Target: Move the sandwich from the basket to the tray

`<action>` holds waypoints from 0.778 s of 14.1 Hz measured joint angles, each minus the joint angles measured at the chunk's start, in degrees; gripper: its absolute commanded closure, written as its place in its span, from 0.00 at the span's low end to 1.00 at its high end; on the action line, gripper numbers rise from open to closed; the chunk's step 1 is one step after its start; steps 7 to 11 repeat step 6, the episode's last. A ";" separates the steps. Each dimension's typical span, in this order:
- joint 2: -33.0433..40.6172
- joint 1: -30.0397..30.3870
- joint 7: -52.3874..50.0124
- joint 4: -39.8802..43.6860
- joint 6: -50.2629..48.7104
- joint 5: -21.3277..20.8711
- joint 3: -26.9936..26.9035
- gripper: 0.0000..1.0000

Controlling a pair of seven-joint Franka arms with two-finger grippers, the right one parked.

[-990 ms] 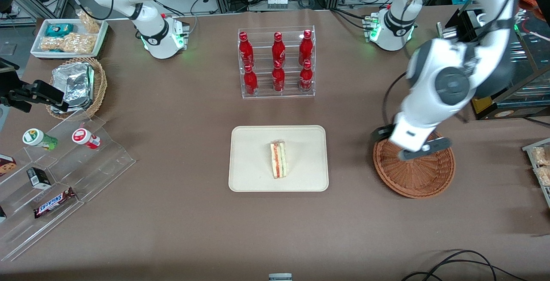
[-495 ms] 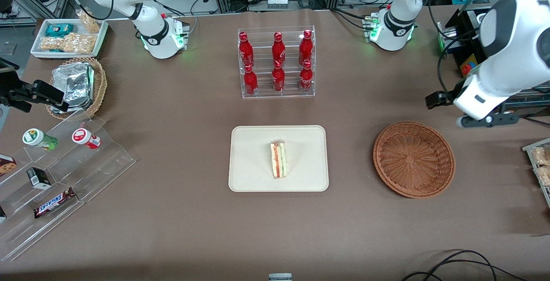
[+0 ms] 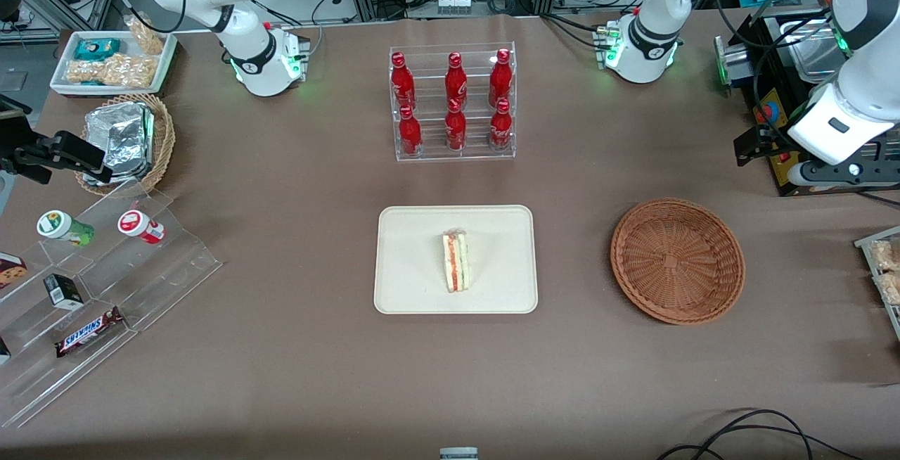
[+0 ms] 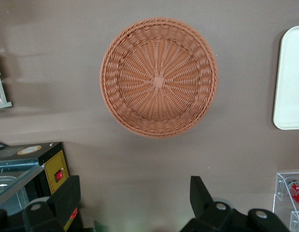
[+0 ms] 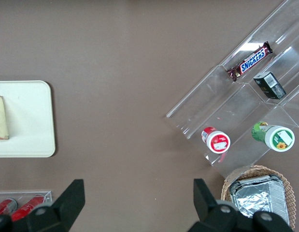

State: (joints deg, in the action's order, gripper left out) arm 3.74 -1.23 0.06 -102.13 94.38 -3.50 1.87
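The sandwich (image 3: 456, 261), a pale wedge with orange-red and green layers, lies near the middle of the cream tray (image 3: 415, 235), clear of any gripper. The round reddish-brown basket (image 3: 677, 259) stands beside the tray toward the working arm's end, with nothing in it (image 4: 159, 77). My left gripper (image 3: 840, 173) hangs high above the table, farther from the front camera than the basket. It is open (image 4: 135, 193), and only bare table shows between its fingers. An edge of the tray (image 4: 290, 82) shows in the left wrist view. The right wrist view catches the sandwich (image 5: 0, 118) on the tray (image 5: 28, 140).
A clear rack of red bottles (image 3: 453, 101) stands farther back than the tray. A black box with a red button (image 3: 773, 136) sits close to my gripper. Toward the parked arm's end are a tan basket of foil packs (image 3: 126, 140), a snack tray (image 3: 112, 62) and an acrylic stepped stand (image 3: 105, 277).
My left arm has risen from over the basket and swung away toward the working arm's end of the table. The sandwich has stayed put on the tray.
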 measured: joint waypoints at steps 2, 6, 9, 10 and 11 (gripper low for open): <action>-0.62 0.00 0.05 1.44 0.51 1.69 0.16 0.00; -2.33 -0.18 0.16 3.88 0.54 3.08 0.49 0.00; -2.33 -0.18 0.16 3.88 0.54 3.08 0.49 0.00; -2.33 -0.18 0.16 3.88 0.54 3.08 0.49 0.00; -2.33 -0.18 0.16 3.88 0.54 3.08 0.49 0.00</action>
